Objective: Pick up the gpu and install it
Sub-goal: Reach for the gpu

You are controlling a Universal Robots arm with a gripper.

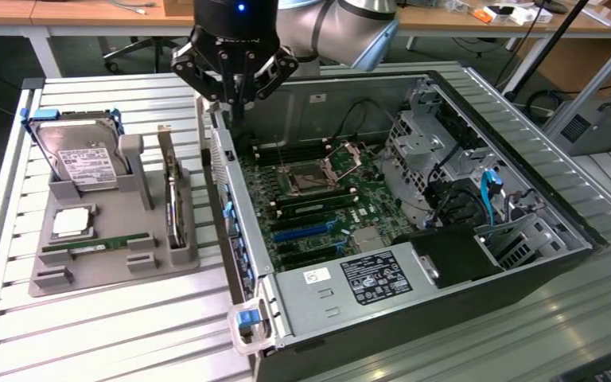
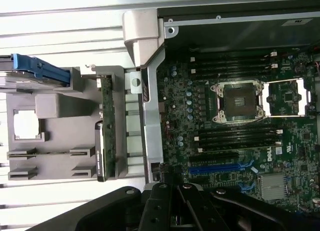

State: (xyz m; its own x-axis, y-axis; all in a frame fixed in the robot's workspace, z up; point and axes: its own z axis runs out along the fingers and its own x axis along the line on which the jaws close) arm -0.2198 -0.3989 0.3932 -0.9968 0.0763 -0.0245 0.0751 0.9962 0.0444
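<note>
The gpu (image 1: 175,203) stands on edge in a slot of the grey holder (image 1: 114,274), at the exterior view's left of the open computer case (image 1: 244,239). In the wrist view the gpu (image 2: 107,126) appears edge-on as a thin green strip beside the case wall (image 2: 151,116). My gripper (image 1: 235,105) hangs above the case's rear wall, up and to the right of the card, apart from it. It is shut with nothing between its fingers. The gripper (image 2: 178,187) also shows at the bottom of the wrist view, near the blue slots (image 2: 220,167).
The holder also carries a hard drive (image 1: 83,159) with a white label, a square chip (image 1: 72,223) and a RAM stick (image 1: 95,245). Inside the case are the CPU socket (image 1: 311,181), drive cages (image 1: 433,143) and power supply (image 1: 375,278). A slatted table (image 1: 104,334) lies underneath.
</note>
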